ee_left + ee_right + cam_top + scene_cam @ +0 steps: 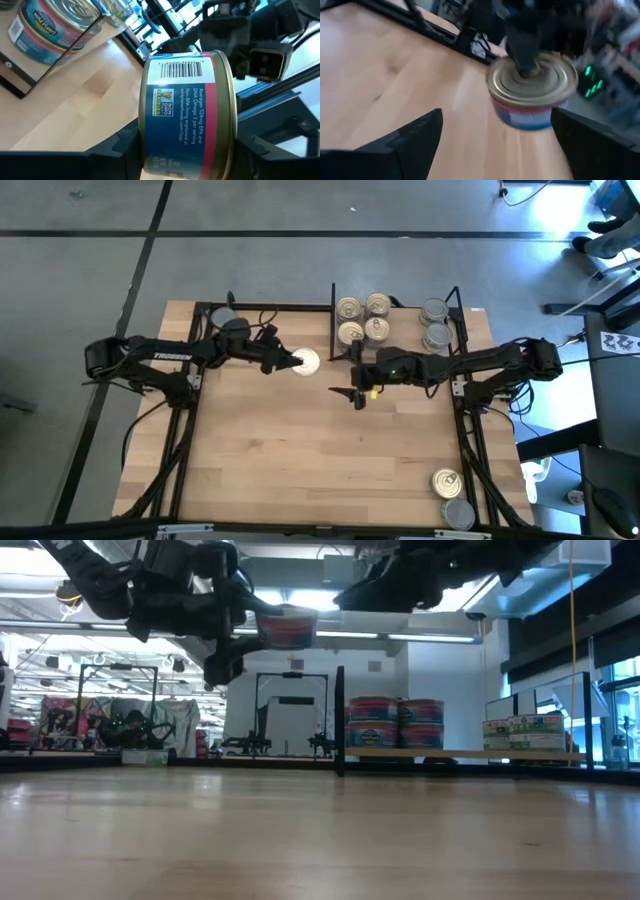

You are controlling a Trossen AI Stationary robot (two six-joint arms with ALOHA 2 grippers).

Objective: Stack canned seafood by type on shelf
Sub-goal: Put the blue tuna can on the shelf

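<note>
Left gripper (292, 361) clamps a tin (305, 362) off the tabletop (300, 450), lid up, fingers half hidden; right gripper (356, 383) gapes wide, empty, blurred

Held tin (305, 362) sits above the counter (300, 450), left of the shelf (400, 320). Six tins (363, 319) occupy the shelf, far right. Two tins (452, 498) lie near right.

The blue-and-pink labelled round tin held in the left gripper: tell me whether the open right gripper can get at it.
Probably yes. The blue-and-pink labelled round tin hangs above the table in the left gripper, its gold lid facing the right gripper, whose jaws stand open with only a bare gap between.
</note>
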